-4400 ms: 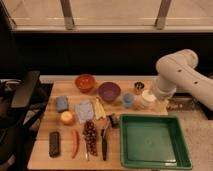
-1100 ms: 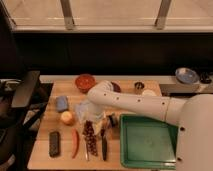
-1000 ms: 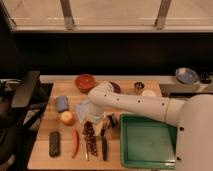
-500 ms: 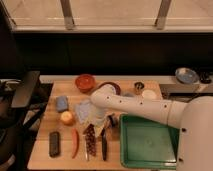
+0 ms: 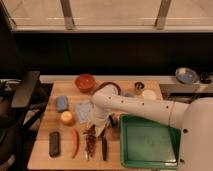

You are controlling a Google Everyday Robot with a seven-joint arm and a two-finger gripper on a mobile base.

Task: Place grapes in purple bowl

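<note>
The grapes [image 5: 90, 142], a long dark red-purple bunch, lie on the wooden table [image 5: 62, 160] near its front, between the orange-red carrot [image 5: 75, 143] and a dark knife [image 5: 104, 148]. My white arm reaches in from the right and bends down at the table's middle. My gripper [image 5: 98, 126] hangs right over the far end of the grapes. The purple bowl [image 5: 109, 86] stands at the back of the table. Only its rim shows behind my arm.
An orange-red bowl [image 5: 85, 82] stands back left. A blue sponge [image 5: 61, 103], a cloth [image 5: 82, 111], a yellow fruit [image 5: 67, 118] and a black block [image 5: 54, 144] lie on the left. A green tray [image 5: 148, 141] fills the front right. A white cup [image 5: 148, 94] and small tin [image 5: 139, 86] stand back right.
My arm has swung from the right side over the table's middle. In the last second the gripper has sunk a little toward the far end of the grapes. The grapes have moved a little.
</note>
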